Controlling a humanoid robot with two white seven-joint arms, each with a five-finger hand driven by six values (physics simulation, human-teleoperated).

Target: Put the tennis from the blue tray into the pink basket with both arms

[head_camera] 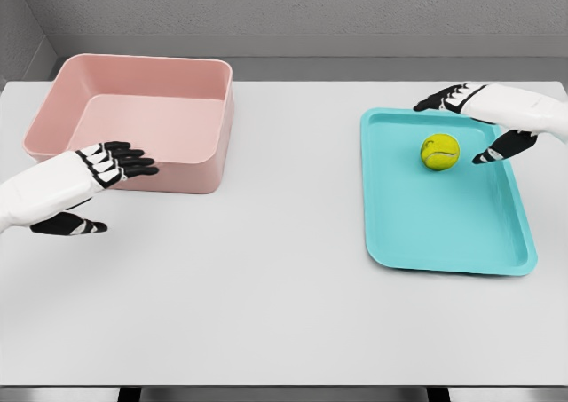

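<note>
A yellow-green tennis ball (439,152) lies in the far half of the blue tray (417,233) on the right of the table. My right hand (466,122) hovers just right of and behind the ball, fingers spread, thumb pointing down toward the tray, holding nothing. The pink basket (177,176) stands at the far left, with nothing inside. My left hand (106,185) hangs open in front of the basket's near left wall, fingers stretched toward it.
The white table (266,287) runs to a front edge at the bottom of the view. A grey wall stands behind the table.
</note>
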